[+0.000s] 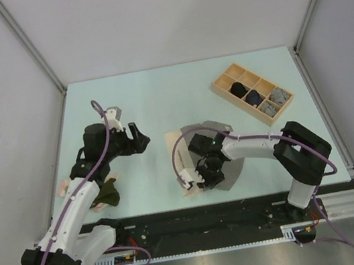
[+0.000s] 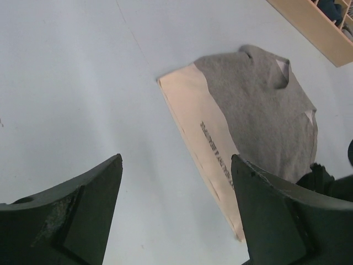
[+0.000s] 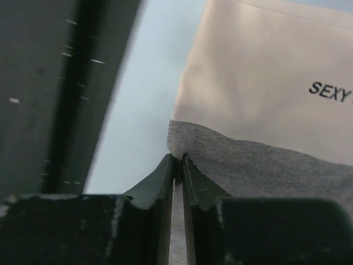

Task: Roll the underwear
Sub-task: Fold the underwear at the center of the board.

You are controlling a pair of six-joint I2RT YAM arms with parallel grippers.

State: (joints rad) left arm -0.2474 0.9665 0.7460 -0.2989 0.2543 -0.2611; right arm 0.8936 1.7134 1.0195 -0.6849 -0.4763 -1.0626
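A grey underwear (image 1: pixel 222 127) with a pale pink-beige printed waistband (image 1: pixel 179 151) lies flat in the middle of the table. My right gripper (image 1: pixel 195 178) sits at its near edge. In the right wrist view the right gripper (image 3: pixel 179 158) is shut, pinching a corner of the grey cloth (image 3: pixel 265 165) just below the waistband (image 3: pixel 259 66). My left gripper (image 1: pixel 139 139) hovers open to the left of the garment, apart from it. The left wrist view shows the left gripper (image 2: pixel 176 160) wide open over bare table, with the underwear (image 2: pixel 259 105) ahead to the right.
A dark olive underwear (image 1: pixel 109 193) and a pale pink one (image 1: pixel 64 187) lie at the near left under the left arm. A light wooden tray (image 1: pixel 223 84) at the back right holds rolled dark and grey pieces. Its edge (image 2: pixel 309 27) shows in the left wrist view.
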